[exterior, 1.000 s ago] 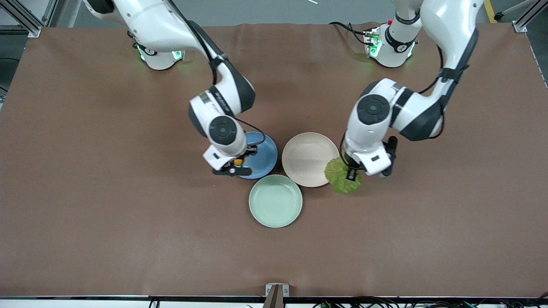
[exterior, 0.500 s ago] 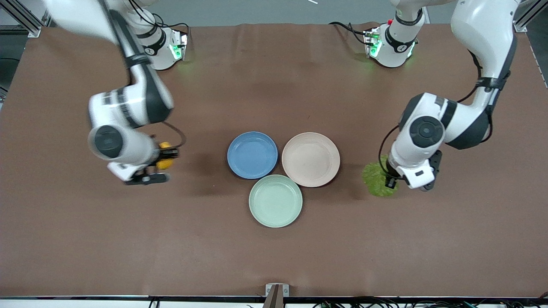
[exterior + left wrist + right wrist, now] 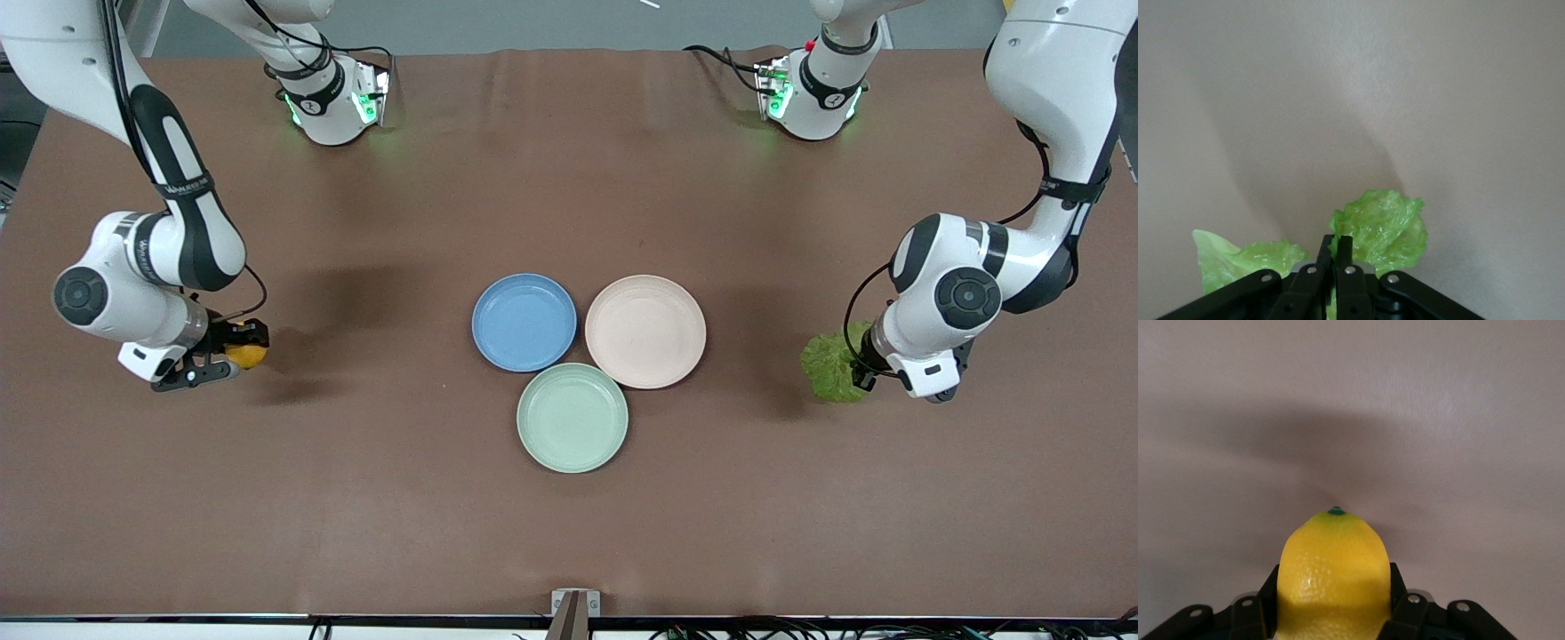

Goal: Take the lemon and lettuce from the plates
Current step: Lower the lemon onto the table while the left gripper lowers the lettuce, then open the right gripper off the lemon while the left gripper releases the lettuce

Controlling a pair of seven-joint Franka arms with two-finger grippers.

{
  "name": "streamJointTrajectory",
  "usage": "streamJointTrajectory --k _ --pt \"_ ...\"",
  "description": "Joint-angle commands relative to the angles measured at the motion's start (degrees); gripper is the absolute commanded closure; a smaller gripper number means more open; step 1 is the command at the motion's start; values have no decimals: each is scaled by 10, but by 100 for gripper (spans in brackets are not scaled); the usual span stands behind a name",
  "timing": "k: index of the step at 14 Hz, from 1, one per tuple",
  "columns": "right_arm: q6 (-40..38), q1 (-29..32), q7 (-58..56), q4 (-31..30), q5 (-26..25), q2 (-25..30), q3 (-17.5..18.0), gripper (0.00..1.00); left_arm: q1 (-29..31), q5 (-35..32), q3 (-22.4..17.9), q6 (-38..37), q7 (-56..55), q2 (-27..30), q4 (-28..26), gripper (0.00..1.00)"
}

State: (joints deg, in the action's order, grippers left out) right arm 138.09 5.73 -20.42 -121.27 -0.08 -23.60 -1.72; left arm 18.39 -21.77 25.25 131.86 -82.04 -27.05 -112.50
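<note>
My right gripper [image 3: 233, 354] is shut on the yellow lemon [image 3: 246, 356] and holds it over bare table toward the right arm's end; the lemon fills the right wrist view [image 3: 1333, 577] between the jaws. My left gripper [image 3: 859, 378] is shut on the crinkled green lettuce [image 3: 830, 367] over bare table toward the left arm's end; in the left wrist view the leaf [image 3: 1381, 227] sticks out past the pinched fingers [image 3: 1343, 250]. The blue plate [image 3: 524, 322] and the beige-pinkish plate [image 3: 645, 331] sit side by side mid-table, both bare.
A pale mint-green plate [image 3: 573, 417] lies nearer the front camera, touching the other two plates. A brown mat [image 3: 569, 533] covers the table. The arm bases [image 3: 331, 98] stand at the table's edge farthest from the front camera.
Both arms have swung outward from the plates: the right carried the lemon off the blue plate toward its end, the left carried the lettuce off the beige-pinkish plate toward its end.
</note>
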Motion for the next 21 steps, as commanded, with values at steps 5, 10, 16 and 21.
streamJointTrajectory --k 5,10,16,21 --pt "38 28 -7 -13 -3 -20 14 66 23 -12 5 19 32 -14 0 20" --pt "-67 18 26 24 -2 32 18 1 20 -13 7 10 68 23 10 0" --pt "-317 -43 177 113 -2 173 19 1 22 -4 25 -101 252 59 92 0" --pt "-473 -65 195 260 2 192 21 1 22 -4 43 -199 356 64 185 0"
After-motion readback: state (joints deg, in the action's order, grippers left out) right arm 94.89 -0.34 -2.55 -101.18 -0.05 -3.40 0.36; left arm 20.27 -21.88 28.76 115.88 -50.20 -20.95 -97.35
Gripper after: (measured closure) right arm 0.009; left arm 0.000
